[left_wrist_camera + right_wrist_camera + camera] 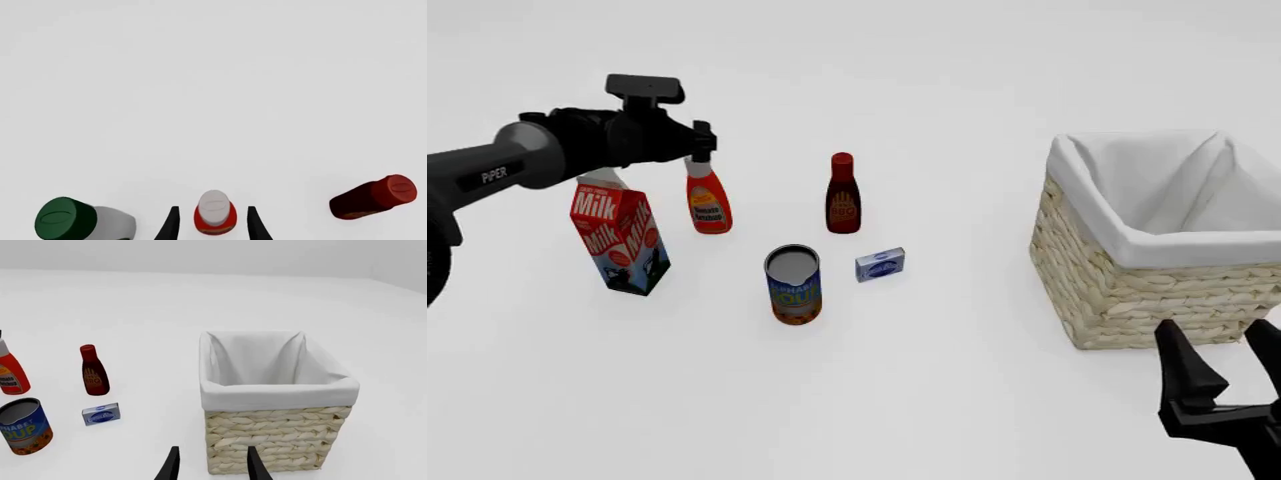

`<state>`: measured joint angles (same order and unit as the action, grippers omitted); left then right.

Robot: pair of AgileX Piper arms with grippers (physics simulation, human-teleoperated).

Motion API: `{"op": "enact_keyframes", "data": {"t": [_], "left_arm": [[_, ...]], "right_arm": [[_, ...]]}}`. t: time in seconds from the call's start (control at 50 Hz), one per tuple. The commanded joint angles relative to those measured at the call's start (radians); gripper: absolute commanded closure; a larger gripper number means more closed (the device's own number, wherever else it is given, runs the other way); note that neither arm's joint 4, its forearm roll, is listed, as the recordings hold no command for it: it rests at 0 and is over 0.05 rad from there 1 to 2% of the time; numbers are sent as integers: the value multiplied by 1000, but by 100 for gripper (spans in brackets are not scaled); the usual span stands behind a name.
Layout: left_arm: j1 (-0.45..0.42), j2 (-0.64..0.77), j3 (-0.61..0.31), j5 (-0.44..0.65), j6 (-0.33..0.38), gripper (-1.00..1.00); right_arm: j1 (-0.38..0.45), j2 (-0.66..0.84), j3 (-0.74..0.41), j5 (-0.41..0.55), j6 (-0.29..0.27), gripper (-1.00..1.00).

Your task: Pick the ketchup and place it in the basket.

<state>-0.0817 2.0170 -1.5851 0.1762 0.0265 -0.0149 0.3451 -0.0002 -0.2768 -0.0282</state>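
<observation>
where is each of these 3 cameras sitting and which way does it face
Front view: fixed above and behind the arms, facing forward and down; shows both arms, the ketchup and the basket.
Left wrist view: behind the left gripper, looking down on the ketchup's cap.
Right wrist view: behind the right gripper, facing the basket.
All three views show the ketchup.

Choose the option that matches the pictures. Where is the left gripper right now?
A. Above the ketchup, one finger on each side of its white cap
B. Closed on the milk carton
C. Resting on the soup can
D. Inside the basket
A: in the left wrist view the left gripper has a dark finger on each side of the white cap of the ketchup, with gaps showing.
</observation>
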Motion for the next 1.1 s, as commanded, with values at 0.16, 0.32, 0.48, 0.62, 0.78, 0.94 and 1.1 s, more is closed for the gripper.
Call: {"op": "enact_keyframes", "data": {"t": [0.16,0.32,0.48,0.62,0.78,0.94,1.1], "left_arm": [[-7,44,-27,-8,-9,-100],[-9,62,-42,-8,-9,-100],[-11,75,-46,-11,-13,-100],[-11,86,-51,-14,-16,-100],[-11,97,-48,-20,-21,-100],[-11,112,-44,-28,-23,-100],[-7,125,-50,-29,-25,-100]], "right_arm": [[-4,20,0,-13,6,-100],[-6,31,0,-21,7,-100],[-9,41,0,-28,7,-100],[-8,44,0,-28,8,-100],[-7,54,0,-35,6,-100],[-7,52,0,-32,5,-100],[-6,66,0,-44,7,-100]]}}
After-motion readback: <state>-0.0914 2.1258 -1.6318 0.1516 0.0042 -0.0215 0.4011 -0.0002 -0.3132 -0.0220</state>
